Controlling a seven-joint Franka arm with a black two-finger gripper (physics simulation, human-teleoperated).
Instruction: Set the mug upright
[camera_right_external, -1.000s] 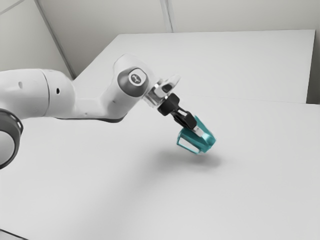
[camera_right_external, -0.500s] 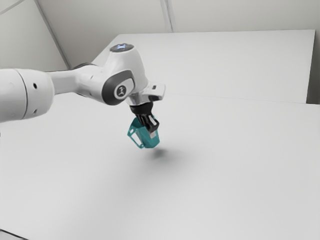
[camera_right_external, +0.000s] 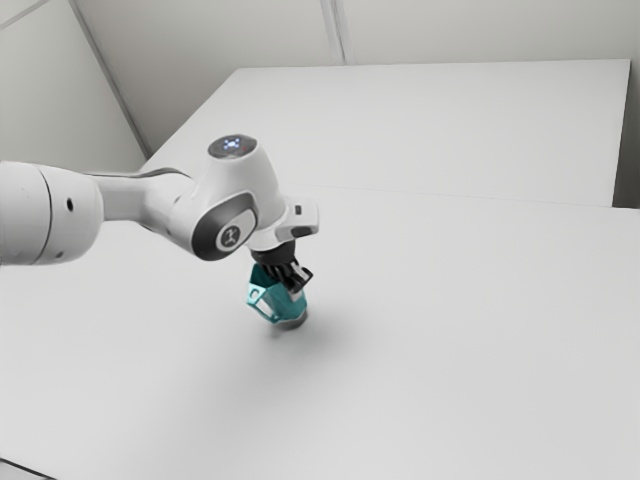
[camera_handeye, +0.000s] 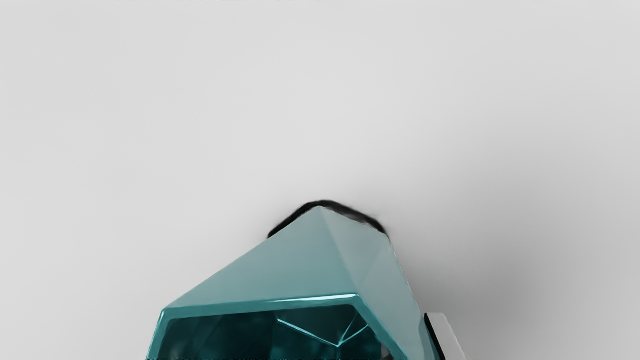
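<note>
Gripping the tilted mug (camera_right_external: 287, 307), the claw (camera_right_external: 290, 287) hovers near the table (camera_right_external: 450, 350).

No words, numbers or brand name can be read on the white robot arm (camera_right_external: 130, 200) at work in the exterior view. A small dark emblem (camera_right_external: 230, 237), its design too small to decipher, marks the pale disc on the side of the arm's joint. Above it, a bluish-white symbol (camera_right_external: 232, 145) lights the dark round cap on top, likewise too small to make out.
</note>
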